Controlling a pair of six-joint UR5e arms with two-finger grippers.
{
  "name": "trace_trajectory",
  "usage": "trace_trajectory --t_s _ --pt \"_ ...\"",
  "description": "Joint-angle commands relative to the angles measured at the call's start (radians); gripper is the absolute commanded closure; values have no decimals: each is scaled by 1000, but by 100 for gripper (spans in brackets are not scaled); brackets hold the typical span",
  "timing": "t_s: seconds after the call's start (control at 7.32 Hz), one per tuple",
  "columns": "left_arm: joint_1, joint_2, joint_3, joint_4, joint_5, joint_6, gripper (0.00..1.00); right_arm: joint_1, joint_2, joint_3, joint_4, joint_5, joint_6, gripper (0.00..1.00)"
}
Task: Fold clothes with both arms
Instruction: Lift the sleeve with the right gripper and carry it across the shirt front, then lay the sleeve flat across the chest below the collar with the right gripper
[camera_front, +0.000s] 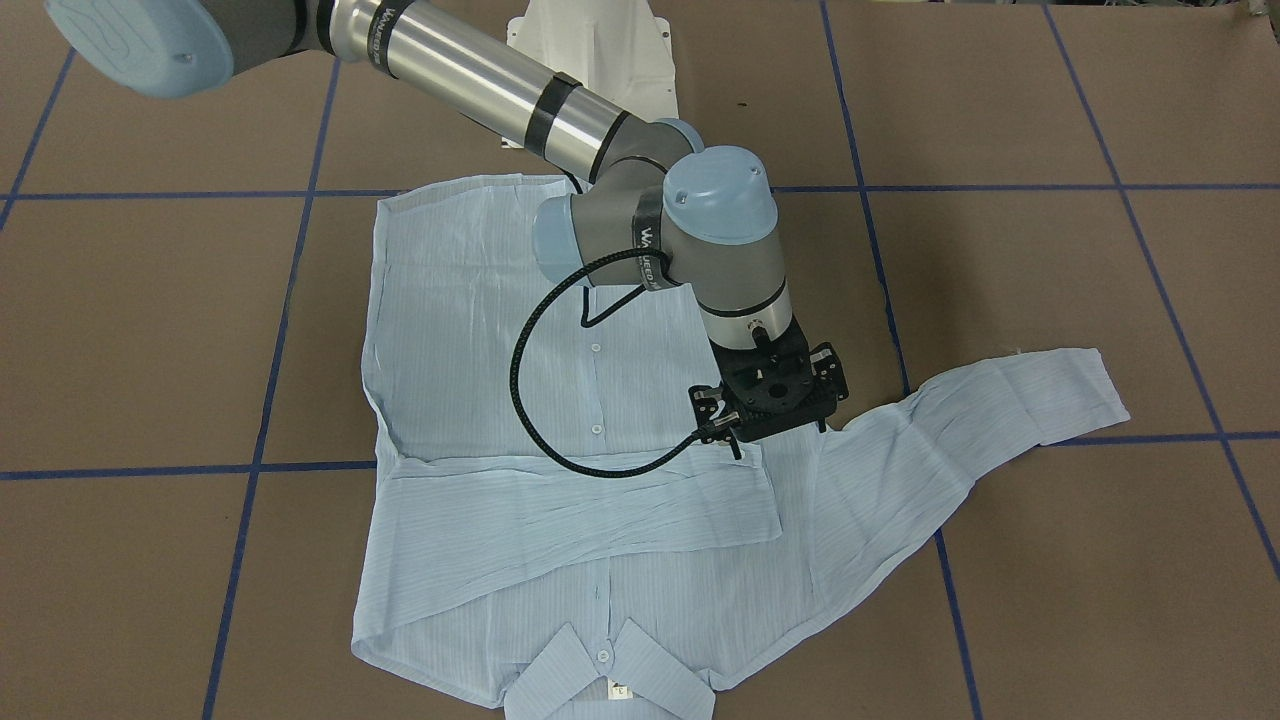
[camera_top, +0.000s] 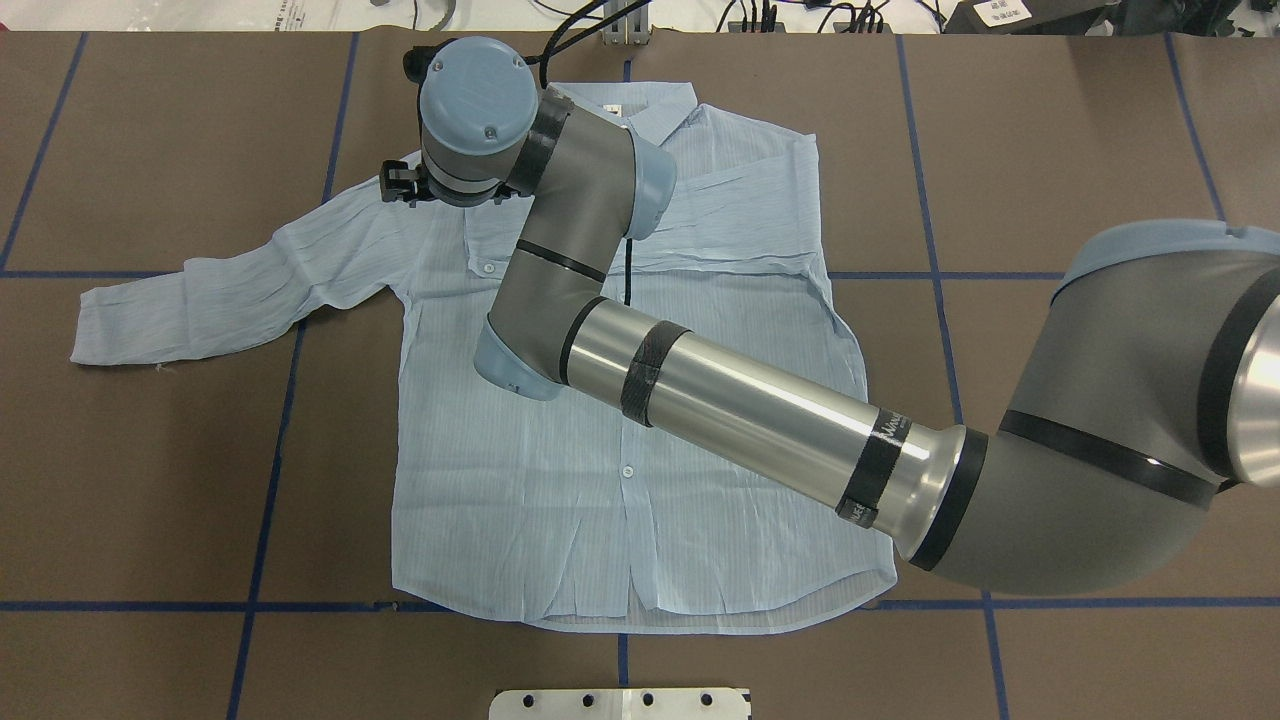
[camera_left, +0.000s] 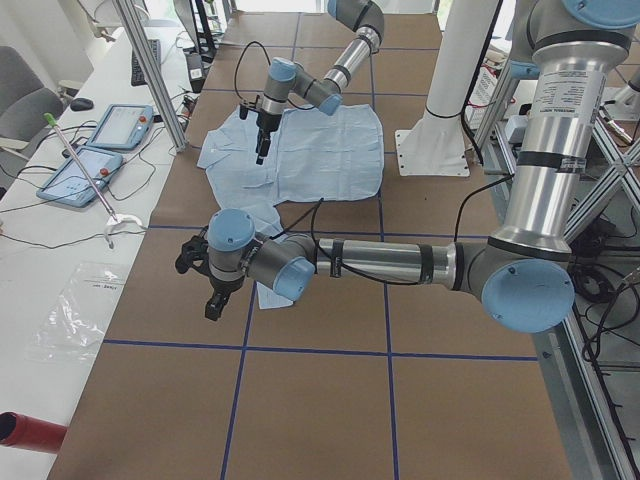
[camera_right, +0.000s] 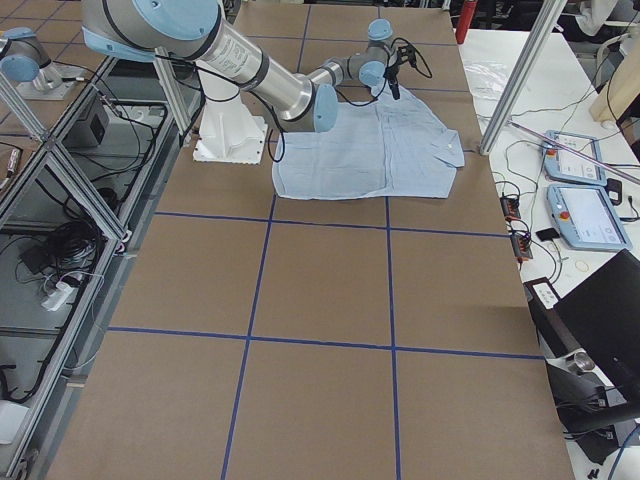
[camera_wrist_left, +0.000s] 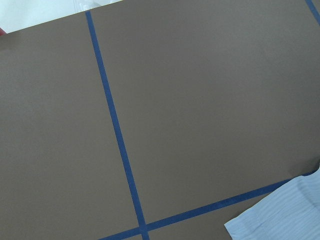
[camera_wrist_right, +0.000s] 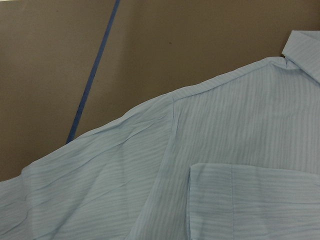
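Presently, the pale-blue striped shirt (camera_top: 620, 430) is found flat on the brown table (camera_top: 1050, 150), button side up. Its long axis runs straight away from the robot: the hem (camera_top: 640, 612) lies nearest the base and the collar (camera_front: 610, 665) at the far end.

The right arm (camera_top: 740, 410) is reached across the shirt body. The right gripper (camera_front: 768, 402) is pointed downward over the shoulder region where the outstretched sleeve (camera_top: 230, 290) joins the body. From beneath that gripper the sleeve is laid out toward the robot's left. The collar is placed to the gripper's right and slightly beyond it. The folded sleeve (camera_front: 570, 510) is laid across the chest, also to the gripper's right. The fingers are open and hold nothing.

The left gripper (camera_left: 212, 298) is seen only from the side, well above the bare table, with the sleeve's cuff (camera_wrist_left: 280, 215) just beside it. Its opening cannot be told.
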Motion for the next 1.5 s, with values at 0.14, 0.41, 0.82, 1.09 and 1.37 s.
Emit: trace_trajectory --t_s 0.14,0.41,0.82,1.09,1.37 --pt "138 13 -4 -188 46 -369 0 16 -147 278 -244 24 -4 0" --pt "256 63 -9 -350 186 -633 2 72 -252 426 -363 122 -28 0" --pt "409 124 -15 -406 387 -806 10 111 -338 615 -556 141 -31 0" --pt "409 128 10 -403 394 -804 23 111 -362 642 -556 141 -31 0" --pt "439 144 8 -402 394 -807 26 111 -393 679 -556 141 -31 0"
